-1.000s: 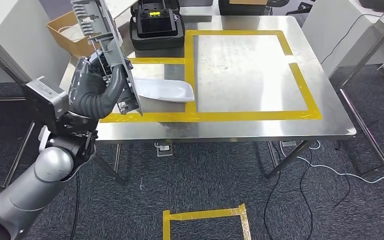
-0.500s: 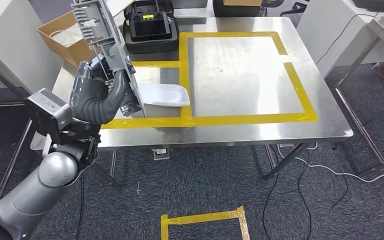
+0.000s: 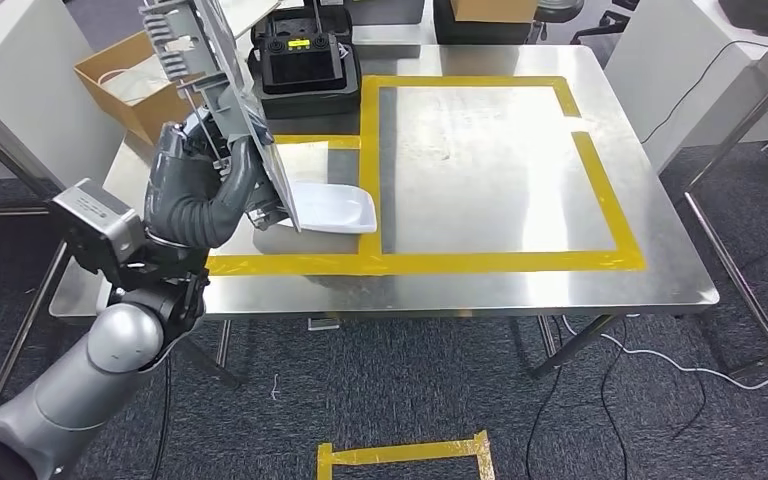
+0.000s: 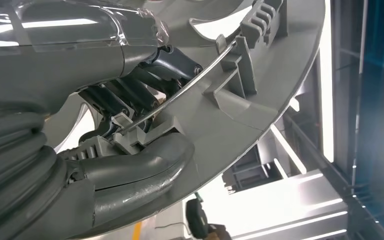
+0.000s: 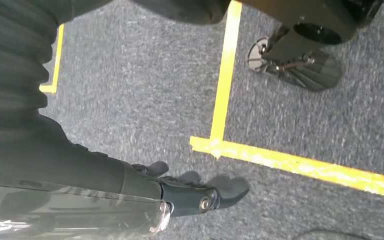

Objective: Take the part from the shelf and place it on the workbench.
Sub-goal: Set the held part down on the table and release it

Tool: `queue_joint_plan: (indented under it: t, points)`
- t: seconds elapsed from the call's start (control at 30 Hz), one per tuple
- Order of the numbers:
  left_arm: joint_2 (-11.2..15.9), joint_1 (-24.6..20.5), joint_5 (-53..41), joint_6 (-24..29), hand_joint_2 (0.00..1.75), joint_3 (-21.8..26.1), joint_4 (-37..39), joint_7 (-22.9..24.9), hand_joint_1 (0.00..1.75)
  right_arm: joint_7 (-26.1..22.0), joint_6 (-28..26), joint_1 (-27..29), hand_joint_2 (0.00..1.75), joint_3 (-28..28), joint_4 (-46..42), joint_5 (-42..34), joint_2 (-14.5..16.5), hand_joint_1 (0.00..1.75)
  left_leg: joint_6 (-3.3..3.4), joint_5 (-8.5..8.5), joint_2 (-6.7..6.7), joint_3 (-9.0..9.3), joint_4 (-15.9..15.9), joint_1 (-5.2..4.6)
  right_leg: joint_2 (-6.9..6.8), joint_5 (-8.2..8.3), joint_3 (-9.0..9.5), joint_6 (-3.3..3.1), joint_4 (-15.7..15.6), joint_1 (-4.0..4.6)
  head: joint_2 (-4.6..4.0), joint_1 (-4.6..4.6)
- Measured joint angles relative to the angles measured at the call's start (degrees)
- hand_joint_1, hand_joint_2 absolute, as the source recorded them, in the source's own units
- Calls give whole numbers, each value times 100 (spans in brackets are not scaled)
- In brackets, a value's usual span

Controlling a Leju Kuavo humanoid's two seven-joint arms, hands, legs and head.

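My left hand (image 3: 205, 175) grips a large grey moulded plastic part (image 3: 222, 95), held nearly upright and tilted over the left end of the steel workbench (image 3: 500, 275). The part's lower edge hangs just above the bench, beside a white tray (image 3: 332, 206). In the left wrist view the thumb and dark fingers (image 4: 130, 97) clamp the part (image 4: 260, 100) by its ribbed edge and a thin metal rod. My right hand (image 5: 180, 192) hangs over grey carpet, its fingers stretched out and apart with nothing in them.
Yellow tape (image 3: 615, 205) frames a big rectangle on the bench. A black case (image 3: 305, 60) stands at the back, a cardboard box (image 3: 125, 80) behind the left corner. Cables (image 3: 650, 355) trail on the carpet; a taped square (image 3: 405, 455) marks the floor.
The camera has shifted, so the bench sits slightly lower and nearer in the picture. My left hand keeps its hold on the part, which stays over the bench's left end.
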Motion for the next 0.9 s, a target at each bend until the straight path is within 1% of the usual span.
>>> queue_joint_plan:
  t: [0.03, 0.07, 0.1, 0.17, 0.2, 0.23, 0.27, 0.3, 0.33, 0.37, 0.4, 0.47, 0.5, 0.53, 0.57, 0.6, 0.63, 0.67, 0.7, 0.73, 0.77, 0.8, 0.83, 0.87, 0.9]
  points:
    - [-6, 5, 9, 2, 175, 1, 9, -2, 175, 4, -3, -5, 175, 0, 1, 2, -1, 0, -18, -13, 20, 7, 61, -4, -1, -8, 73, -14, -56, -11, 0, -2]
    - [-10, 3, 14, 4, 175, 2, 16, -7, 175, 4, -6, -16, 175, -1, 1, 5, -4, 0, -20, -70, 39, -50, 198, -9, 3, -13, 148, -31, -110, -22, 0, -6]
    - [-15, 0, 16, 5, 175, 3, 23, -14, 175, 7, -9, -28, 175, -1, 1, 8, -5, 0, -16, -169, 57, -184, 437, -15, 8, -23, 206, -46, -150, -29, 0, -18]
    - [-24, 3, 20, 4, 175, 4, 40, -26, 175, 16, -13, -37, 175, -2, 1, 21, -5, 0, -12, -412, 65, -604, 1048, -35, 23, -76, 268, -78, -157, -23, 0, -30]
    - [-27, 10, 26, 4, 175, 4, 51, -26, 175, 25, -13, -31, 175, -2, 1, 28, -3, 0, -20, -468, 67, -800, 1256, -41, 31, -115, 299, -85, -149, -21, 0, -37]
    - [-29, 21, 32, 4, 175, 4, 65, -22, 175, 33, -13, -22, 175, -2, 1, 34, 0, 0, -31, -418, 69, -930, 1313, -44, 41, -159, 338, -83, -136, -22, 0, -36]
    - [-31, 29, 38, 4, 175, 3, 79, -19, 175, 39, -14, -15, 175, -2, 1, 38, 2, 0, -39, -232, 74, -972, 1188, -45, 53, -210, 387, -72, -118, -26, 0, -37]
    - [-31, 35, 42, 4, 175, 4, 90, -17, 175, 44, -14, -12, 175, -2, 1, 39, 4, 0, -46, 67, 79, -928, 900, -43, 64, -269, 441, -55, -92, -32, 0, -38]
    - [-32, 42, 43, 4, 175, 4, 101, -20, 175, 44, -14, -12, 175, -2, 1, 39, 5, 0, -50, 331, 83, -862, 621, -43, 73, -331, 482, -29, -66, -37, 0, -33]
    - [-34, 42, 42, 3, 175, 2, 108, -24, 175, 44, -14, -17, 175, -2, 1, 40, 5, 0, -48, 484, 92, -806, 343, -53, 83, -383, 505, 1, -26, -38, 0, -27]
    - [-38, 43, 42, 1, 175, 1, 114, -27, 175, 47, -14, -25, 175, -2, 1, 39, 4, 0, -18, 562, 97, -775, 186, -64, 88, -426, 499, 34, 11, -37, 0, -26]
    - [-45, 48, 52, 3, 175, 1, 125, -33, 175, 55, -15, -26, 175, -2, 1, 42, 3, 0, 64, 509, 99, -777, 103, -90, 93, -472, 468, 84, 58, -31, 0, -28]
    - [-48, 55, 66, 6, 175, 3, 131, -40, 175, 58, -15, -22, 175, -1, 1, 44, 1, 0, 109, 527, 93, -765, 116, -81, 88, -500, 458, 108, 66, -31, 0, -38]
    - [-49, 62, 86, 10, 175, 5, 136, -54, 175, 60, -15, -16, 175, 0, 0, 48, 2, 0, 132, 519, 90, -747, 107, -71, 79, -542, 450, 138, 109, -33, 0, -31]
    - [-52, 66, 109, 12, 175, 7, 140, -73, 175, 60, -14, -19, 175, 1, -1, 51, 3, 0, 153, 510, 93, -724, 98, -56, 63, -616, 400, 177, 237, -41, 0, -23]
    - [-56, 68, 127, 12, 175, 9, 143, -93, 175, 61, -14, -24, 175, 2, -1, 54, 3, 0, 176, 496, 95, -697, 91, -43, 45, -731, 286, 221, 471, -56, 0, -17]
    - [-60, 69, 144, 12, 175, 10, 144, -113, 175, 61, -14, -29, 175, 1, -2, 55, 6, 0, 193, 479, 97, -678, 89, -40, 27, -866, 106, 262, 813, -75, 0, -3]
    - [-66, 73, 160, 11, 175, 10, 146, -129, 175, 61, -14, -32, 175, 0, -2, 52, 5, 0, 204, 461, 97, -663, 88, -39, 12, -993, -119, 289, 1192, -92, 0, -2]
    - [-71, 86, 172, 11, 175, 10, 150, -142, 175, 60, -14, -34, 175, -1, -2, 51, 5, 0, 206, 442, 95, -647, 88, -39, 3, -1058, -322, 302, 1498, -102, 0, -1]
    - [-76, 104, 181, 10, 175, 9, 156, -155, 175, 60, -14, -37, 175, -2, -3, 51, 6, 0, 204, 422, 92, -625, 88, -40, -1, -1021, -451, 300, 1643, -105, 0, -1]
    - [-83, 121, 187, 10, 175, 9, 164, -166, 175, 60, -13, -38, 175, -2, -3, 52, 7, 0, 200, 401, 87, -597, 87, -43, -3, -876, -474, 282, 1578, -102, 0, -1]
    - [-89, 135, 189, 11, 175, 8, 169, -179, 175, 62, -11, -34, 175, -2, -4, 55, 7, 0, 194, 380, 80, -561, 84, -48, -2, -643, -390, 247, 1307, -95, 0, -1]
    - [-94, 141, 189, 11, 175, 8, 173, -195, 175, 72, -9, -22, 175, -2, -4, 56, 6, 0, 189, 360, 72, -527, 76, -48, 0, -397, -243, 192, 914, -76, 0, -1]
    - [-100, 142, 189, 12, 175, 7, 176, -212, 175, 84, -7, -1, 175, -1, -3, 56, -3, 0, 176, 343, 58, -502, 68, -55, 3, -223, -91, 131, 562, -53, 0, -3]
    - [-105, 145, 187, 12, 175, 5, 181, -229, 175, 95, -6, 20, 175, -1, -3, 54, -12, 0, 155, 333, 45, -486, 57, -51, 5, -127, 30, 76, 285, -26, 0, -3]
